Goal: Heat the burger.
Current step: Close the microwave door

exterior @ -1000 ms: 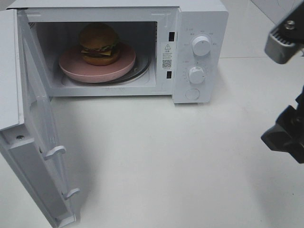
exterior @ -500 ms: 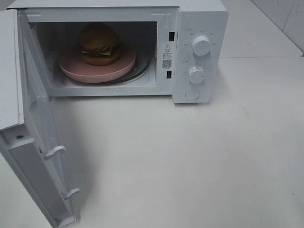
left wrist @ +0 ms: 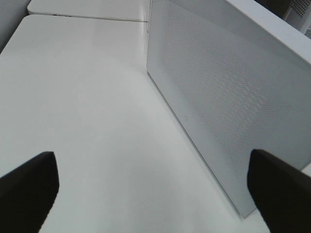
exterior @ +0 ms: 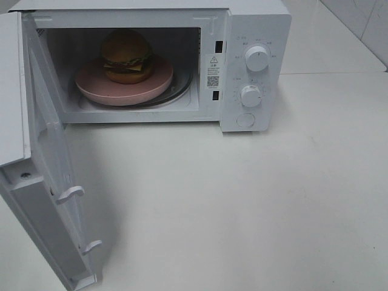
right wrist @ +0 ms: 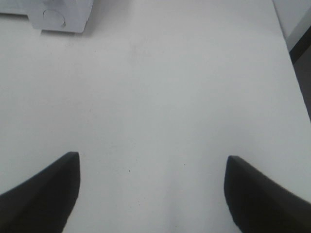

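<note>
As we see it, burger (exterior: 126, 56): glossy brown bun, lettuce, cheese, on pink plate (exterior: 121, 97).
Left gripper (left wrist: 150, 160): apart, empty.
Right gripper (right wrist: 151, 158): apart, empty.

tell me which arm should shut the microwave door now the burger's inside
Left, likely. The left pincer, open, faces the open door's outer side, close by. The right pincer hangs over the table, beyond the control panel.

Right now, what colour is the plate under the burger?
Pink plate, seen best in the exterior high view.
</note>
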`<action>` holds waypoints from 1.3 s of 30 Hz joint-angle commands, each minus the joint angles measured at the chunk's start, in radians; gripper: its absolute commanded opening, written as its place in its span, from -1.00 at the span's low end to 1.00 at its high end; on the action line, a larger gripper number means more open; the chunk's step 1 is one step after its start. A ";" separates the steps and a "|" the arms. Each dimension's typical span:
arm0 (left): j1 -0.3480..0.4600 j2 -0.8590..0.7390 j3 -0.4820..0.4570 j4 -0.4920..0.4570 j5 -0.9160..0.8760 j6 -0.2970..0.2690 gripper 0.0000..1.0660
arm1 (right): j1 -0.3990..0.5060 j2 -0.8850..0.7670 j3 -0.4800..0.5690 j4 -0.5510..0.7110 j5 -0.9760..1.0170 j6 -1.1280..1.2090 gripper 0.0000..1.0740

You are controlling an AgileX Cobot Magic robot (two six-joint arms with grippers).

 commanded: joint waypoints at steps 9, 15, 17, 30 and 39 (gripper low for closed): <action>0.001 -0.018 0.004 -0.003 -0.013 0.001 0.83 | -0.015 -0.218 0.021 0.005 0.033 0.005 0.42; 0.001 -0.018 0.004 -0.003 -0.013 0.001 0.83 | -0.017 -0.317 0.021 0.002 0.033 0.001 0.42; 0.001 -0.018 0.004 -0.008 -0.013 0.001 0.83 | -0.018 -0.318 0.021 0.003 0.032 -0.001 0.42; 0.001 -0.006 0.004 -0.007 -0.013 0.001 0.83 | -0.018 -0.317 0.021 0.003 0.032 -0.002 0.42; 0.001 -0.006 0.004 -0.007 -0.013 0.001 0.83 | -0.018 -0.317 0.021 0.003 0.032 -0.001 0.42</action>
